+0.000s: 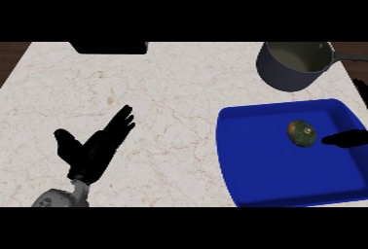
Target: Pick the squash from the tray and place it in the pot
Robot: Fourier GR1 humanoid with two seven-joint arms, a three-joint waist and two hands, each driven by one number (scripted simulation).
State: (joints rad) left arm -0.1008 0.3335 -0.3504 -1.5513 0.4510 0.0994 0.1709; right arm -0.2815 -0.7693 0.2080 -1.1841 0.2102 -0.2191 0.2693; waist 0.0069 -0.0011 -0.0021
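I see the counter (165,87), blue tray (273,180) on its right side, pot (291,70) beyond it, and the squash (303,133) lying in the tray. Left hand (97,143) rests open, holding nothing. Right hand (346,139) only partly visible beside the squash, fingers I can't tell; my worry is a sideways nudge rolling the squash off.

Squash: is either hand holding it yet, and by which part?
No. The squash lies on the blue tray; the right hand only reaches its right side, fingers not closed round it. The left hand is open, holding nothing.
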